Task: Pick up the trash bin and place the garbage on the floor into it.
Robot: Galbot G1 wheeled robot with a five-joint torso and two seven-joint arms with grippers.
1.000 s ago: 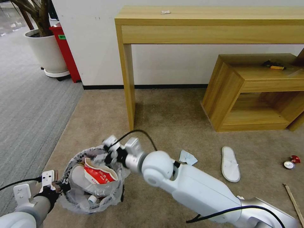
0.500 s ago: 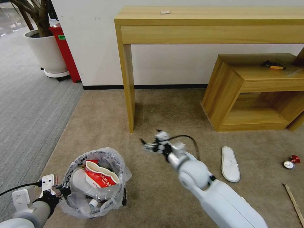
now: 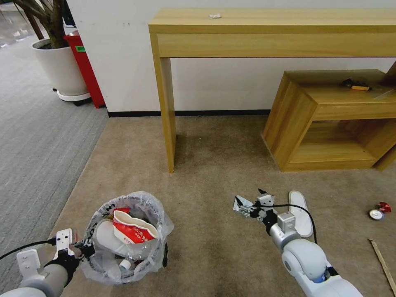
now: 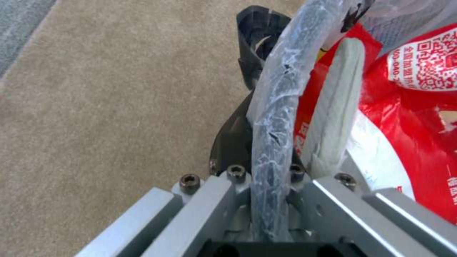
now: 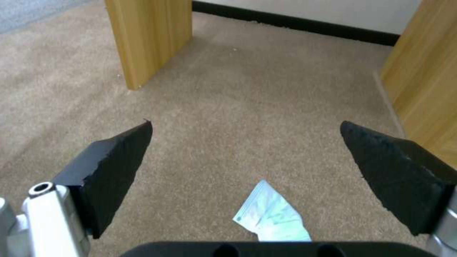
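Hovering my right gripper (image 3: 252, 201) high over the beige short-pile carpet (image 3: 214, 165), I have its black fingers (image 5: 114, 153) spread wide, with a pale blue-white flat wrapper (image 5: 271, 216) lying on the pile below them and nothing yet in hand. My left gripper (image 3: 80, 248) is pinched on the rim of the small round black trash bin (image 3: 128, 235) lined with a translucent printed bag, which already carries a red paper cup (image 3: 133, 231) and a white slipper (image 4: 333, 117). The wrapper is thin and lies flat, so I judge my fingertips may skate over it or only dig into the carpet. A second white slipper (image 3: 300, 212) lies just beside my right arm, where a sideways sweep could knock it. The left hold takes bag film with the rim, so the bin may slip or tilt.
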